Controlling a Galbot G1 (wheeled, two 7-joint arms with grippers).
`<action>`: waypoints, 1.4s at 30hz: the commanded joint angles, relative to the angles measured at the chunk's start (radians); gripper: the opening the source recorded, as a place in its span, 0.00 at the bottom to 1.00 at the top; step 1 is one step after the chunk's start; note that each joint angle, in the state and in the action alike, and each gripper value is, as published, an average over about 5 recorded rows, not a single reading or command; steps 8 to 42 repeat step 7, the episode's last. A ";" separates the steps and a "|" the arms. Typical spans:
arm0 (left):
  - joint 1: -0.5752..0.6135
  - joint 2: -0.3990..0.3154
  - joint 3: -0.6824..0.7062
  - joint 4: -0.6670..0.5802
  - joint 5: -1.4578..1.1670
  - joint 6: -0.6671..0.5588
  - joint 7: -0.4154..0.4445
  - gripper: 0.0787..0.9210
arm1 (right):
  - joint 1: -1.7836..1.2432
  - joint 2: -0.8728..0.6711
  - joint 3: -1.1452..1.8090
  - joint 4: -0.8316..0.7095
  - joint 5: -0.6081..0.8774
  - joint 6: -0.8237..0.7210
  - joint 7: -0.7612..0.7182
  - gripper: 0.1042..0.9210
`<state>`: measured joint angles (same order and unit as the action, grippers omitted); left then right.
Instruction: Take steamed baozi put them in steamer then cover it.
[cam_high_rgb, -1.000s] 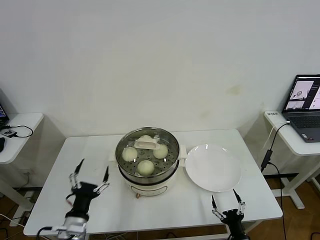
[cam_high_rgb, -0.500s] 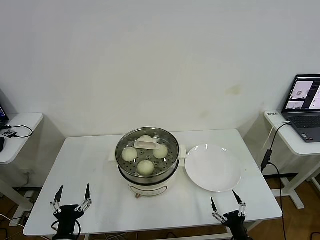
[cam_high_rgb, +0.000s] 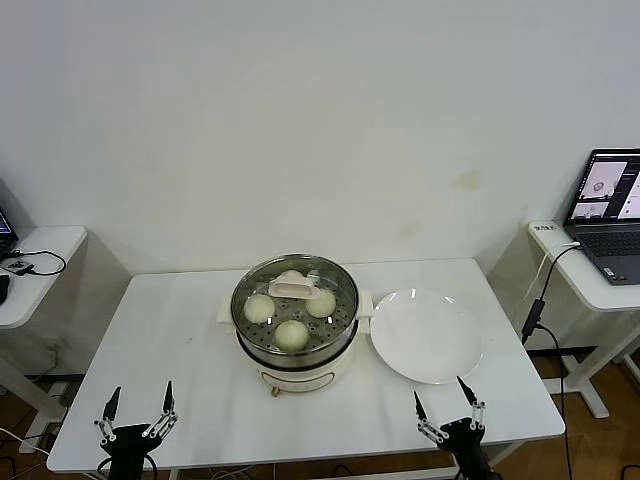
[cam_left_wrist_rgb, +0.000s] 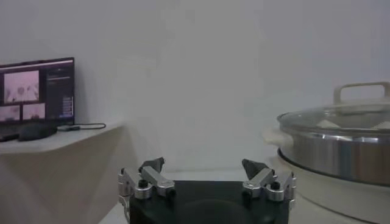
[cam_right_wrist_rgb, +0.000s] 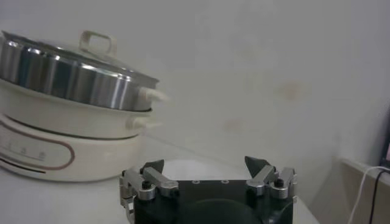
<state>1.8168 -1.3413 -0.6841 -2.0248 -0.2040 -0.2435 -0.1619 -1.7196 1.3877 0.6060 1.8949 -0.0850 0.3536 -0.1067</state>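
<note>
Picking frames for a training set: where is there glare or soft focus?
Head view: evenly lit and sharp, faint reflections on the cover and plate. Left wrist view: dim, cover soft. Right wrist view: steamer band streaked with highlights, hazy background.

We see the left end effector at six o'clock, its two dark fingertips spread wide apart with nothing between them. At three o'clock stands the steamer, its shiny steel wall sitting on a cream-white base. The cover rests on it, clear glass with a metal rim and a cream-white handle on top. At nine o'clock a lit screen sits on a white side table, with a dark object beside it.
</note>
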 joint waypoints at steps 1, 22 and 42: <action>0.015 -0.008 -0.012 0.023 -0.021 -0.021 0.010 0.88 | -0.006 -0.002 -0.011 0.020 0.016 -0.035 -0.008 0.88; 0.012 -0.005 -0.012 0.027 -0.015 -0.020 0.020 0.88 | -0.003 0.001 -0.015 0.021 0.017 -0.046 -0.006 0.88; 0.012 -0.005 -0.012 0.027 -0.015 -0.020 0.020 0.88 | -0.003 0.001 -0.015 0.021 0.017 -0.046 -0.006 0.88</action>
